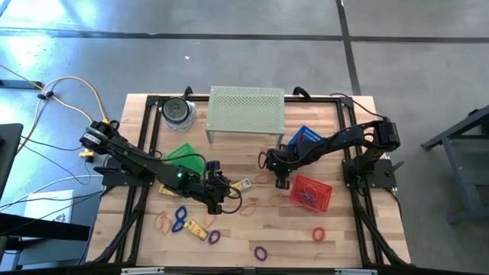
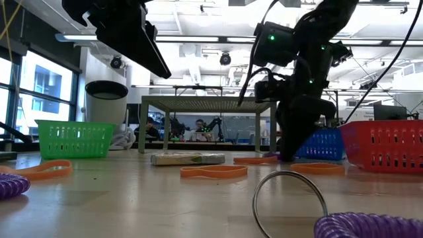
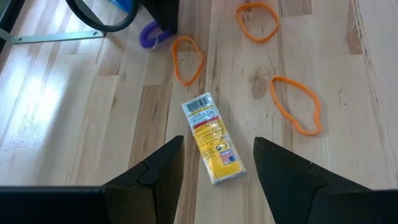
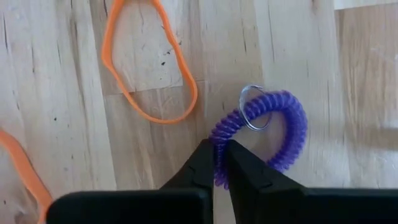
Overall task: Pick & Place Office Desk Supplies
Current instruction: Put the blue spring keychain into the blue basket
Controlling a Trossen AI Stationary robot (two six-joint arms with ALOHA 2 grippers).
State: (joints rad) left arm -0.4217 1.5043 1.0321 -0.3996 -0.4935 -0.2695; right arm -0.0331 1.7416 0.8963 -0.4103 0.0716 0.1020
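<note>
Stand [image 1: 246, 113] at table's [image 1: 344, 237] back, jar [image 1: 177, 111] to its left. Right gripper [image 1: 280, 180] just front-right of stand, on a coil [image 4: 273, 134]; left gripper [image 1: 229, 191] front-left over packet [image 3: 212, 137].

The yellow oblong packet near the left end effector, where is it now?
In the high view, the flat yellow packet lies mid-table just ahead of the open left end effector, orange band loops nearby.

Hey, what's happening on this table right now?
Two robot arms are sorting small office supplies on a wooden table. The right gripper has its fingers shut on a purple coil band, down on the wood near the red basket. The left gripper hangs open over a yellow packet. Orange bands lie scattered around.
</note>
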